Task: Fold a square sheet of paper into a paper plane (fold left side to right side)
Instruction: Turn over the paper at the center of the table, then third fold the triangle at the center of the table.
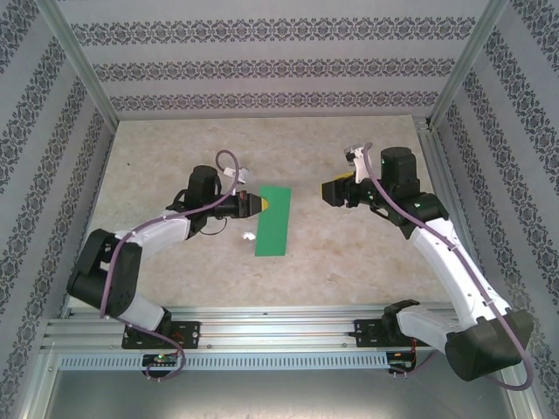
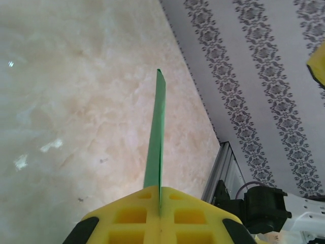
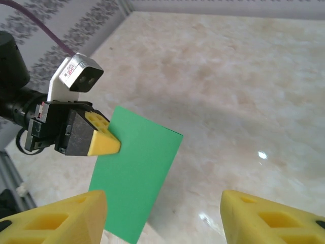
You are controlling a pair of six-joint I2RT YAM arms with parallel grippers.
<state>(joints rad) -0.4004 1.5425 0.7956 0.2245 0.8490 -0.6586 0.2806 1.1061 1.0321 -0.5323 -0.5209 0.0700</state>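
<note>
Left gripper point(image 1: 261, 204) fingers pinch the far left edge of the green sheet of paper point(image 1: 272, 223); right gripper point(image 1: 325, 192) fingers spread wide (light, floppy, probably best held by its edges).

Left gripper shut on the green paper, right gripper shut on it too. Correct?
Not quite. The left gripper is shut on the green paper, but the right gripper is open, not shut on it. The right wrist view shows it spread wide and not touching the paper.
</note>
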